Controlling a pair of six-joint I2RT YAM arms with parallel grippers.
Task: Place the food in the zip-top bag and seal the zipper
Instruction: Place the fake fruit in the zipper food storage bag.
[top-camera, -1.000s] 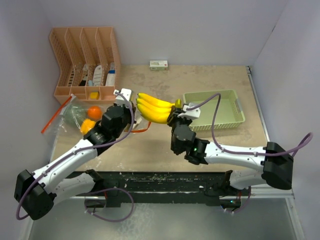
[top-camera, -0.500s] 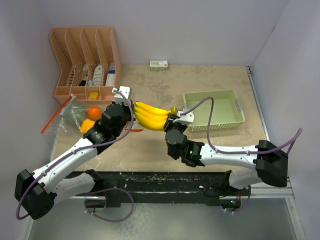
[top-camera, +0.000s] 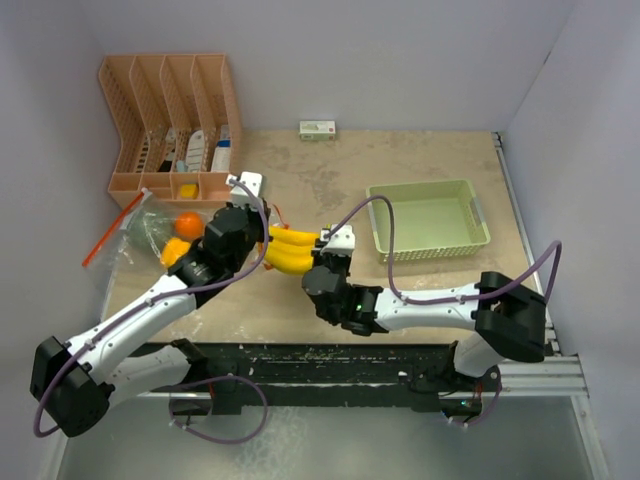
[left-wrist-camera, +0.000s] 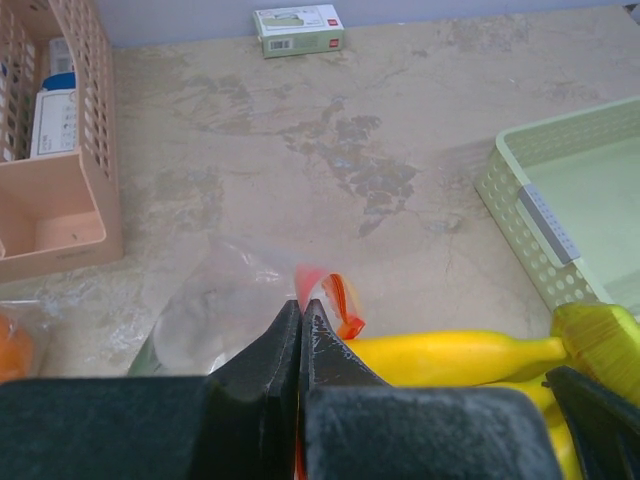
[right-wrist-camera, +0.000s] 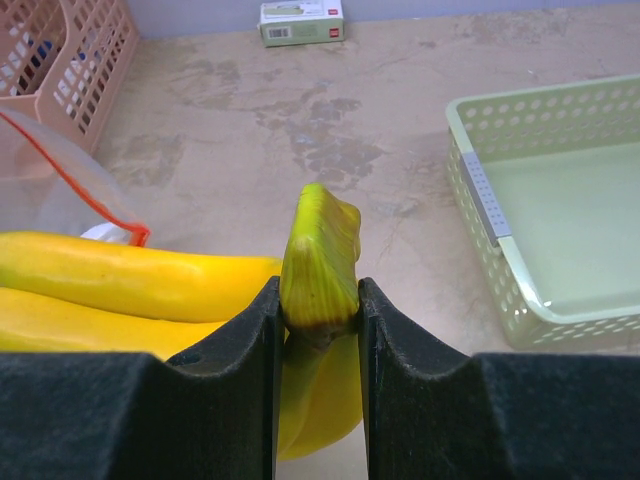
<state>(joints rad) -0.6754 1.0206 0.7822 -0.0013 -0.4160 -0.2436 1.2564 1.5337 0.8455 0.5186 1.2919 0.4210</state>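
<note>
One mottled beige tabletop, grey walls

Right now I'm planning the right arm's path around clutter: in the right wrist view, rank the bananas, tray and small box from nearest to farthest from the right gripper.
1. Bananas: held by the stem in the right gripper, stretching off to the left.
2. Tray: on the table to the right.
3. Box: at the back of the table, roughly straight ahead.
</note>
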